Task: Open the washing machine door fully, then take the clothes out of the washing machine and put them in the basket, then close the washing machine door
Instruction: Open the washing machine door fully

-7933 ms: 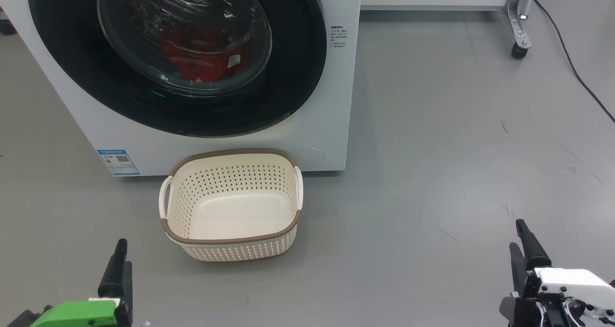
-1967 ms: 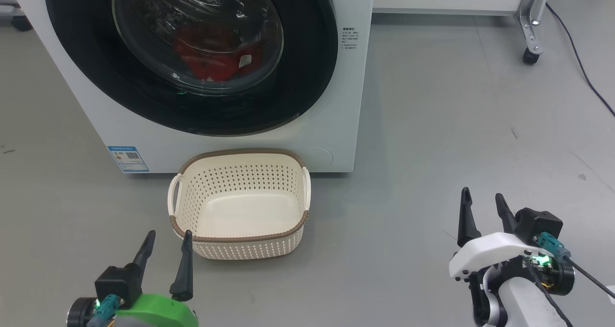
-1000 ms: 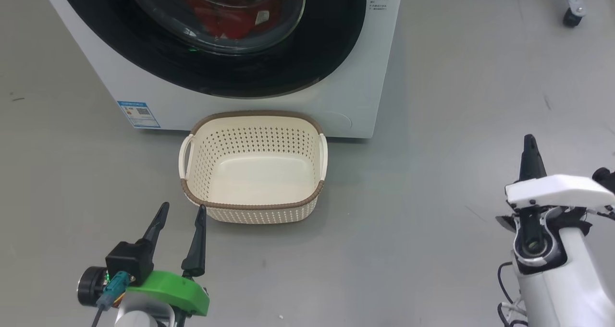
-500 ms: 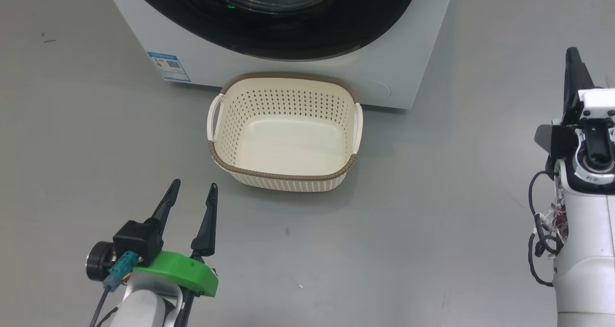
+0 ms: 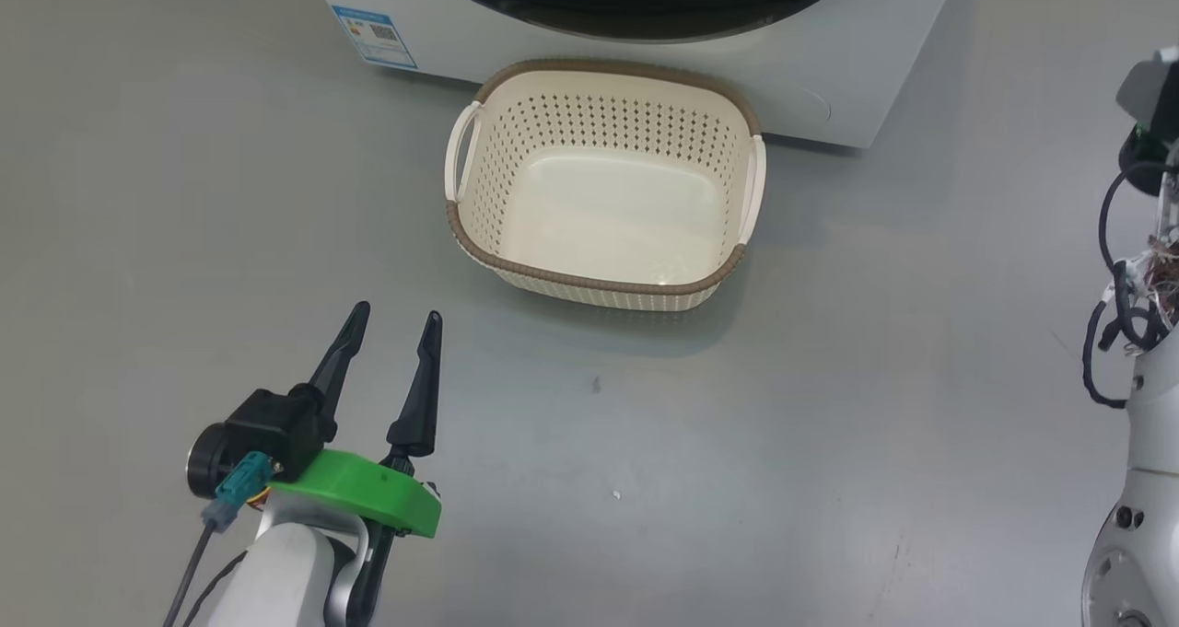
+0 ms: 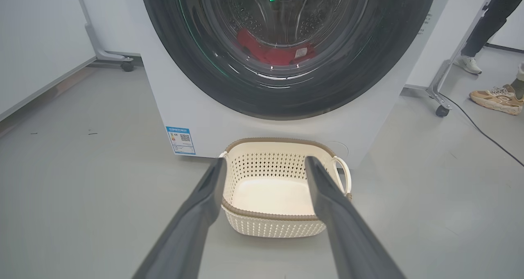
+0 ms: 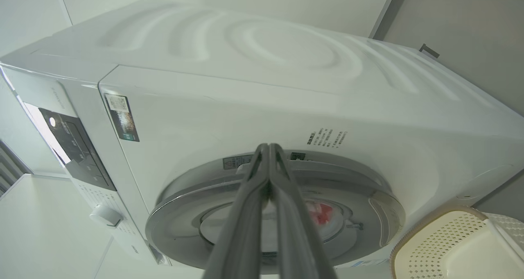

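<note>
Grey floor with a washing machine and a basket standing on it.

The smooth grey floor [image 5: 829, 378] carried the white washing machine [image 6: 196, 107], which stood flat and had a small blue sticker [image 6: 180, 139] low on its front. The cream basket [image 5: 599, 111] sat upright on the floor just in front of the machine, its back rim close to the machine's base. Off to either side, metal legs on small black wheels [image 6: 441, 111] rested on the floor, and a dark cable [image 6: 483, 133] trailed across it. A person's tan shoe [image 6: 493, 99] stood beyond. A small dark speck [image 5: 596, 385] marked the floor nearer the camera.
</note>
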Controlling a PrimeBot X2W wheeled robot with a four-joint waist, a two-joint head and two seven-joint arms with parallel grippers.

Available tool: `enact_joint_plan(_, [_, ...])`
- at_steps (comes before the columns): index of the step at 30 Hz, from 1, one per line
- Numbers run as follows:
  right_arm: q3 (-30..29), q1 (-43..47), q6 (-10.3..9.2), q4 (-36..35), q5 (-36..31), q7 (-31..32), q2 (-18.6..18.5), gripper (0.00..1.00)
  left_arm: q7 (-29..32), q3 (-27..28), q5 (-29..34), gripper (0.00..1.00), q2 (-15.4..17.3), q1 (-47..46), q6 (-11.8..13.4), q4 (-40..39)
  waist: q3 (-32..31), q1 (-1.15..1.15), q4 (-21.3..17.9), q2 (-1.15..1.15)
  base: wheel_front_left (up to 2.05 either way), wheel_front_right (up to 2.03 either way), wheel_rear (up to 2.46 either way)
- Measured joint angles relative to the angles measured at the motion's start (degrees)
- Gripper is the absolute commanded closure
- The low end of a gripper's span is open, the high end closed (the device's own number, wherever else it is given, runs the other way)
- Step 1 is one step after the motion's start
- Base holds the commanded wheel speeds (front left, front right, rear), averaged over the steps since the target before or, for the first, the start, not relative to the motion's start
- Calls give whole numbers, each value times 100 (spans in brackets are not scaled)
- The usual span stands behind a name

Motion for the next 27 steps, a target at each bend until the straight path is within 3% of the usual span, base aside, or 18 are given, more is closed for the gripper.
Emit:
enact_joint_plan(13, [232,-1140,-54,355,-94,323,-178,100,0,-290,-424,0,-29,-350,0,-190,625,0,307,0,0,0,0])
enact_joint_plan(27, [162,-2052,-59,1321,-83,666,-268,100,0,-461,-688,0,-58,-556,-42,-345,1098,0,692,0,0,0,0])
